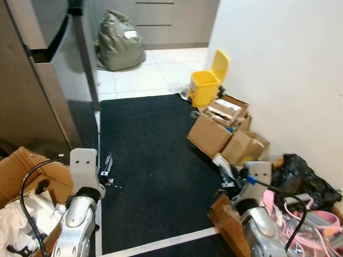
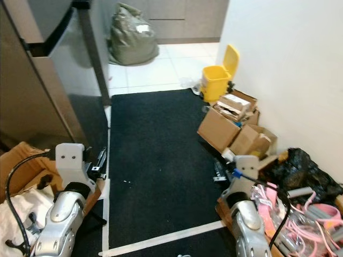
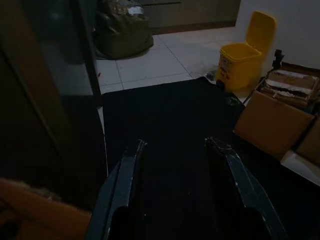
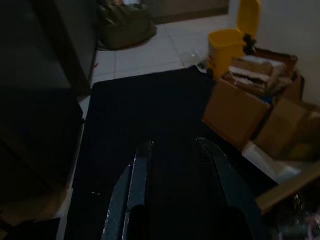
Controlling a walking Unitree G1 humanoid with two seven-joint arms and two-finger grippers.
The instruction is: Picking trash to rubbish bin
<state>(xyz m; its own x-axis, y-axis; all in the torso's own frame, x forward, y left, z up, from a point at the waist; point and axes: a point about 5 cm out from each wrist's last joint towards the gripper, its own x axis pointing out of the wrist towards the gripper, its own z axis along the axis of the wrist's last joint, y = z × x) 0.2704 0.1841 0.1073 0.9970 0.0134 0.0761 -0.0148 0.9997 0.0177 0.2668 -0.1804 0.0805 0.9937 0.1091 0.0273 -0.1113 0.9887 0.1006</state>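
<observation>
Yellow bin lid up, black mat, cardboard boxes

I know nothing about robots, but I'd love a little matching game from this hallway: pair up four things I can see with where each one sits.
Things:
1. yellow plastic bin with raised lid
2. olive-green stuffed sack
3. black crumpled bag
4. black floor mat

Places:
A. far end, on the white tiles before the cabinets
B. nearest the robot's right arm
C. by the wall, beyond the cardboard boxes
D. centre of the floor

Pairs: 1-C, 2-A, 3-B, 4-D
</observation>
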